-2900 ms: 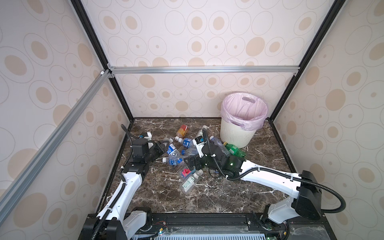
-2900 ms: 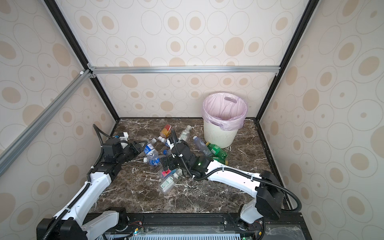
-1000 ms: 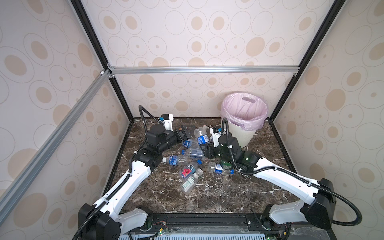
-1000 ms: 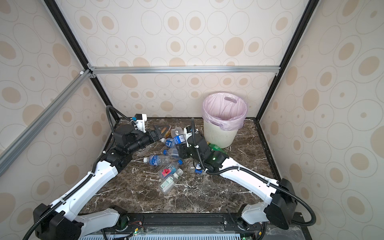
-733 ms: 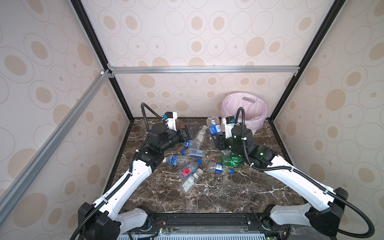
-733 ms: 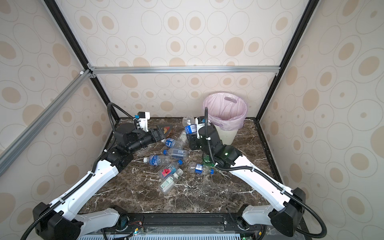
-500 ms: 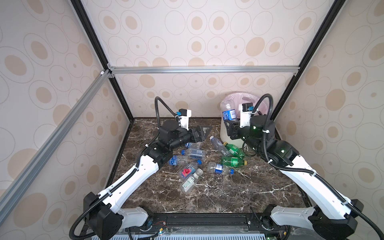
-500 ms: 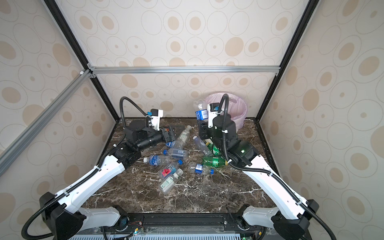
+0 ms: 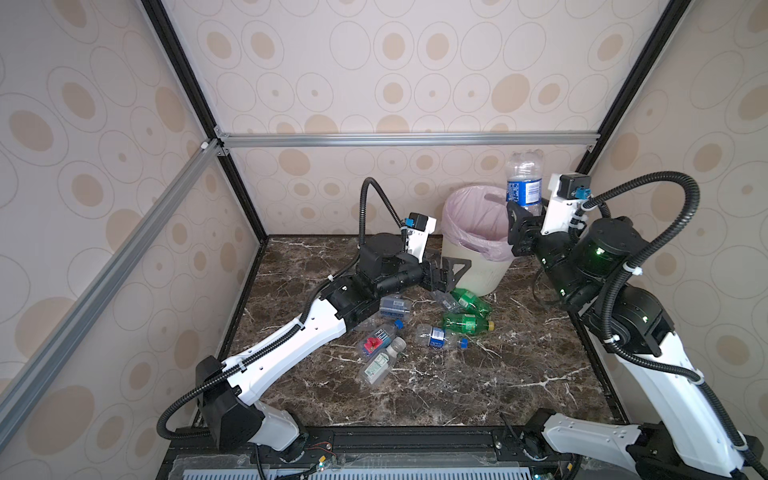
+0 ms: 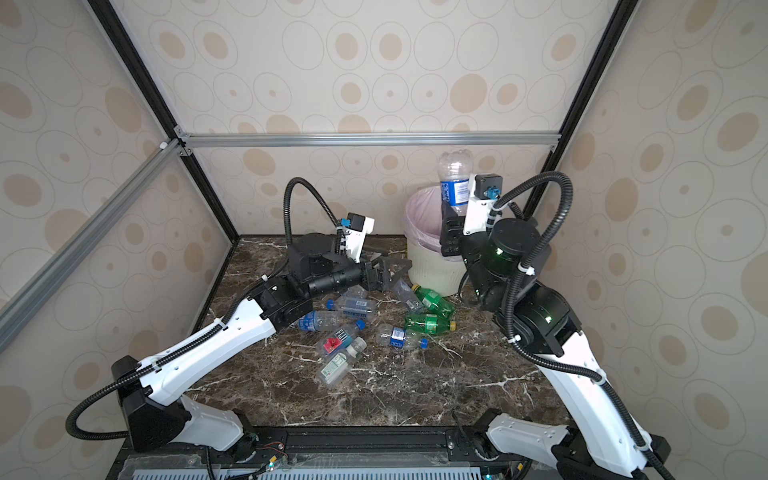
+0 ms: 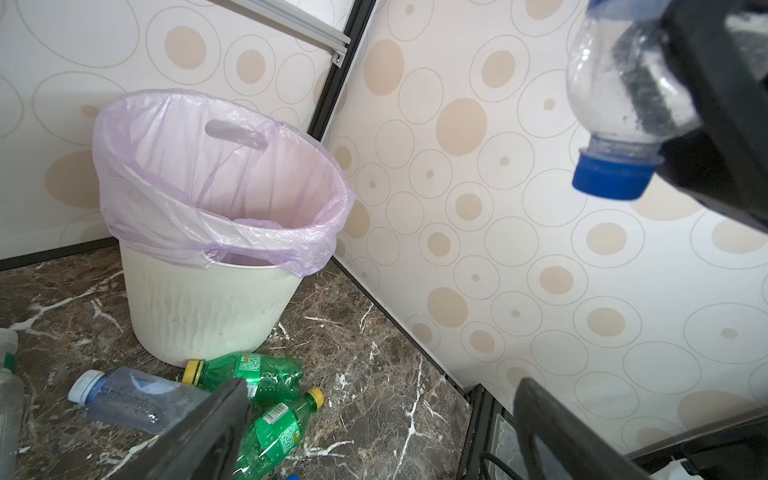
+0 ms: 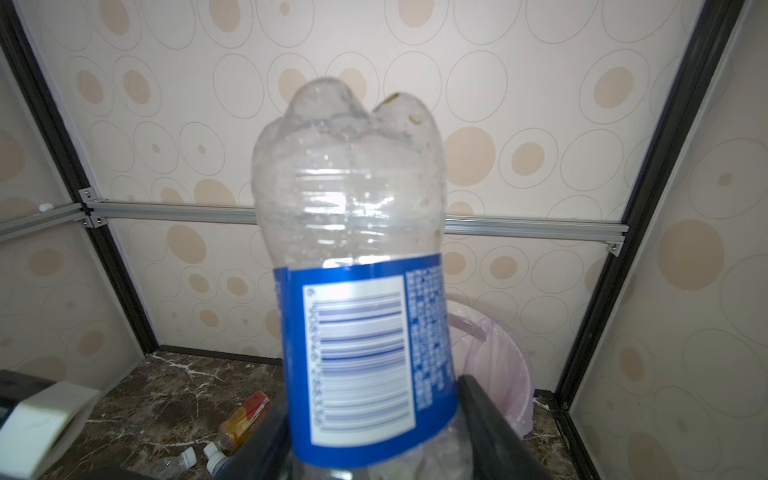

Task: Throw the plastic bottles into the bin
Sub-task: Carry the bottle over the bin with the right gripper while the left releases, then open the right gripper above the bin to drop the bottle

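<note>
One clear blue-labelled bottle point(image 9: 524, 176) hangs cap-down, clamped in the right gripper point(image 9: 523, 216), high near the bin point(image 9: 486, 274). Two green bottles point(image 9: 467, 324) and at least six clear ones point(image 10: 399, 336) lie on the marble tabletop point(image 9: 457, 395). One left gripper point(image 9: 451, 272) gapes empty beside the bin.

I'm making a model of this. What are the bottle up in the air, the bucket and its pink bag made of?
Raised bottle: clear, shiny thin plastic by the look; the wall shows through it. Bin: probably hard plastic, cream and matte, with moulded ribs. Bag: thin pinkish film, see-through, wrinkled and draped over the top.
</note>
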{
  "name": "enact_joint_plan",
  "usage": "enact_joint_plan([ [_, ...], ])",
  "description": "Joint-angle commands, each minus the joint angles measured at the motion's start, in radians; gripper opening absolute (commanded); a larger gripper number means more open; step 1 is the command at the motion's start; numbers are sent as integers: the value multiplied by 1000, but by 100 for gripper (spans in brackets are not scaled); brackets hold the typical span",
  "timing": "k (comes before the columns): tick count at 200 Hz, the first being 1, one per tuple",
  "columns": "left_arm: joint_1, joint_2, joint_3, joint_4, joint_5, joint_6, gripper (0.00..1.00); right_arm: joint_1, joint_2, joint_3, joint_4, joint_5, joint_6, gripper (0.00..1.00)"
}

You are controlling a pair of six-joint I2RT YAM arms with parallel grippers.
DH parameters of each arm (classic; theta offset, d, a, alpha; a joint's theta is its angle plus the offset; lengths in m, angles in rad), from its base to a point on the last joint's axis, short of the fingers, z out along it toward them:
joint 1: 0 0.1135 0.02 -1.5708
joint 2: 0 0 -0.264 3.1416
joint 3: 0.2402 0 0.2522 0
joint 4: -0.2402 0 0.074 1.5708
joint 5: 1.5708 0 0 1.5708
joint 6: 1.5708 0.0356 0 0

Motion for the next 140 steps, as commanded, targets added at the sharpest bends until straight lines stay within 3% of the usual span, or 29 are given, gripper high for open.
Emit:
enact_joint_plan([
  [1, -15, 6, 40, -8, -23, 32, 99, -147, 117, 34, -21, -64, 41, 51],
  [10, -17, 4, 36, -7, -24, 27, 99, -227, 206, 87, -65, -120, 80, 57],
  [20, -16, 0, 30, -11, -29, 22, 99, -285, 312, 185, -151, -140, 115, 70],
  [47, -16, -22, 10, -35, -45, 24, 99, -326, 509, 455, -359, -165, 136, 90],
  [93, -16, -52, -44, -36, -81, 29, 99, -326, 479, 375, -319, -194, 158, 100],
  [140, -17, -37, -40, -37, -80, 23, 99, -326, 459, 337, -313, -195, 162, 100],
])
